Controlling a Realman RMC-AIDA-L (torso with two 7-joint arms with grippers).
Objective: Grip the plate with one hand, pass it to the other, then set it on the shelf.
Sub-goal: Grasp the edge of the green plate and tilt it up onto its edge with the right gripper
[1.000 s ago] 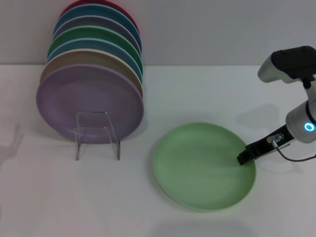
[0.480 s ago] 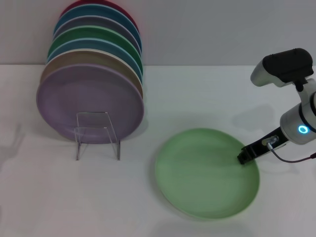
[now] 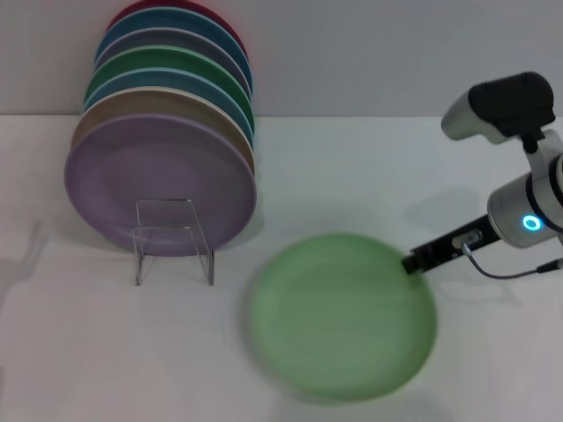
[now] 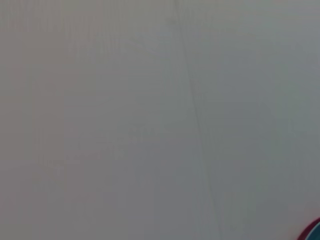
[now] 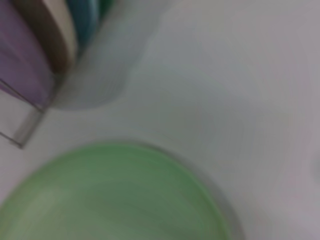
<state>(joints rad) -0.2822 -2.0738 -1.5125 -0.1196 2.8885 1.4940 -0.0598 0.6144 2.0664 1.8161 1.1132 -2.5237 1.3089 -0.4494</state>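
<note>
The head view takes in the whole scene. The pale mint-green plate (image 3: 341,318) lies on the white surface (image 3: 88,352), toward the robot's right of the metal wire rack (image 3: 172,239) and apart from it. The right pincer (image 3: 413,262) reaches in from the right and meets the plate's far right rim; its black tip is closing on that rim. The white right arm (image 3: 526,211) with a lit blue ring sits behind it.

The rack stands to the left on the surface and carries a row of upright plates leaning one behind another. The lilac plate (image 3: 158,183) is at the front, its lower edge behind the rack's squarish front bracket. Behind it come a tan plate (image 3: 132,107), then blue and green ones, with a dark red plate (image 3: 176,9) at the back.

The right wrist view shows the mint-green plate (image 5: 110,195) from close above, blurred, with the rack's corner (image 5: 20,132) and the edges of the lilac plate (image 5: 22,65) and tan plate (image 5: 57,35) beyond it. That arm's own fingers do not show there.

The left wrist view shows little but a pale blank wall (image 4: 150,120) and a sliver of a plate edge (image 4: 313,232) in one corner. The left pincer appears in none of the views, so its state cannot be told.
</note>
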